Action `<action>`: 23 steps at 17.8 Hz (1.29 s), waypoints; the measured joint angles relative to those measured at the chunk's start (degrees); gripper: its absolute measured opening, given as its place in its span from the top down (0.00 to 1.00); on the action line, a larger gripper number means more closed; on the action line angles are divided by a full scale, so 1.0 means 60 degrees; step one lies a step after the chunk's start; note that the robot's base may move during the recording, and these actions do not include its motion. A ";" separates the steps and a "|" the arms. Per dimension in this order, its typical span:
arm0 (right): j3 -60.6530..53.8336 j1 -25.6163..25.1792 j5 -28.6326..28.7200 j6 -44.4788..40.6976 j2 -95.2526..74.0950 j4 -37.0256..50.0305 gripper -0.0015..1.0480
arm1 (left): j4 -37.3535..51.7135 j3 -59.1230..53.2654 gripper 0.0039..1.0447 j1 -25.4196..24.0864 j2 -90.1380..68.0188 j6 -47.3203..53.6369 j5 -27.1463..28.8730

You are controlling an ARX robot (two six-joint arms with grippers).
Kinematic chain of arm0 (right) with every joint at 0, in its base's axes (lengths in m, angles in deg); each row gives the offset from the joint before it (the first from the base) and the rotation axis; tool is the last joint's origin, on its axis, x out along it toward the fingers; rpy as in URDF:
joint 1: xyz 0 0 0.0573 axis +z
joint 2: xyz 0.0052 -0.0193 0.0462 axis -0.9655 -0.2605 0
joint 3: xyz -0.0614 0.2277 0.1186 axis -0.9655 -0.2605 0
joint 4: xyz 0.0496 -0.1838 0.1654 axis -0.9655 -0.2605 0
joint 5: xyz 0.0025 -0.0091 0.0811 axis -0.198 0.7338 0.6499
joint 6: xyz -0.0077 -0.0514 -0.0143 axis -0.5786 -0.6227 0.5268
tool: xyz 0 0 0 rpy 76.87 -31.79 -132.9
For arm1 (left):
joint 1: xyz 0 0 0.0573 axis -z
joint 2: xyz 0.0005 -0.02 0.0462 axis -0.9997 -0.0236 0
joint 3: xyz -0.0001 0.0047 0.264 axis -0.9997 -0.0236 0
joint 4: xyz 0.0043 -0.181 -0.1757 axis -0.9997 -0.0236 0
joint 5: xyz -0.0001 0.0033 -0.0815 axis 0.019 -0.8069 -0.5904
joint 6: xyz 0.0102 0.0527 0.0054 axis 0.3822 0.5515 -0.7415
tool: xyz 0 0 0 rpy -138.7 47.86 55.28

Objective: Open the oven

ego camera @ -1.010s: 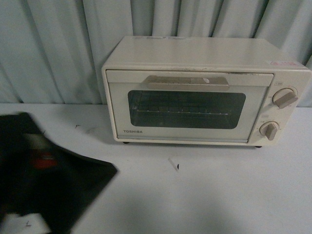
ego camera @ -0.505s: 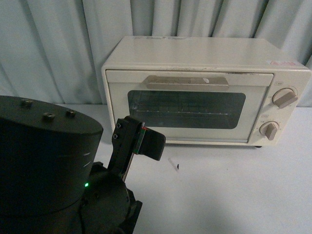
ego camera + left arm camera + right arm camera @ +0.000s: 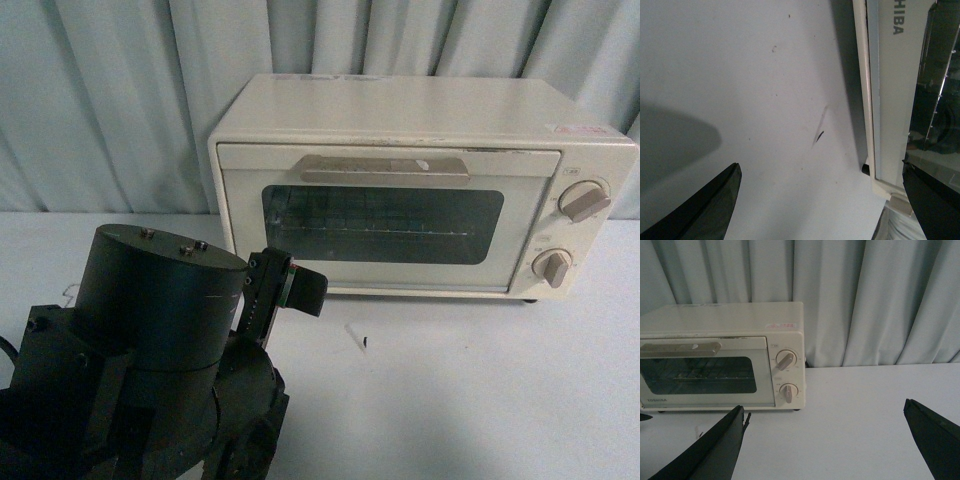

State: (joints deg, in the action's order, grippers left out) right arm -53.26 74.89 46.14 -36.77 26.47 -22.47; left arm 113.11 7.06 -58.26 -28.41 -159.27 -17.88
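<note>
The cream-white Toshiba oven (image 3: 400, 185) stands at the back of the white table, against the curtain. Its dark glass door is closed, with the beige bar handle (image 3: 385, 168) along the top and two round knobs (image 3: 583, 200) on the right. My left arm (image 3: 160, 330) fills the lower left of the front view. Its left gripper (image 3: 300, 290) is open, just in front of the door's lower left corner. In the left wrist view the left gripper (image 3: 820, 167) hangs over bare table beside the oven's lower door edge (image 3: 890, 100). The right gripper (image 3: 824, 407) is open, well back from the oven (image 3: 720, 355).
A pale curtain (image 3: 110, 100) hangs behind the table. A small dark mark (image 3: 364, 342) lies on the white tabletop (image 3: 480, 390) in front of the oven. In the right wrist view, bare table surface (image 3: 865, 405) stretches beside the oven's knob side.
My left arm has swung up from the lower left and reached forward, bringing its gripper close to the oven's front. The oven door has stayed closed.
</note>
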 joint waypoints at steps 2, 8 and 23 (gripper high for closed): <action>0.0000 0.0000 0.0000 0.0000 0.0000 0.0000 0.06 | 0.0080 0.0182 0.06 -0.0222 -0.0255 0.0000 -0.0062; 0.0000 0.0000 0.0000 0.0000 0.0000 0.0000 0.06 | 0.0419 0.0372 0.06 -0.0878 -0.0488 -0.0069 -0.0149; 0.0000 0.0000 0.0000 0.0000 0.0000 0.0000 0.06 | 0.0918 -0.0095 0.06 -0.0382 -0.0637 -0.0248 -0.0160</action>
State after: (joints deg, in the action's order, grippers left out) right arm -53.26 74.89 46.14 -36.77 26.47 -22.47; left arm 118.61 6.49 -60.55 -32.24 -160.76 -18.84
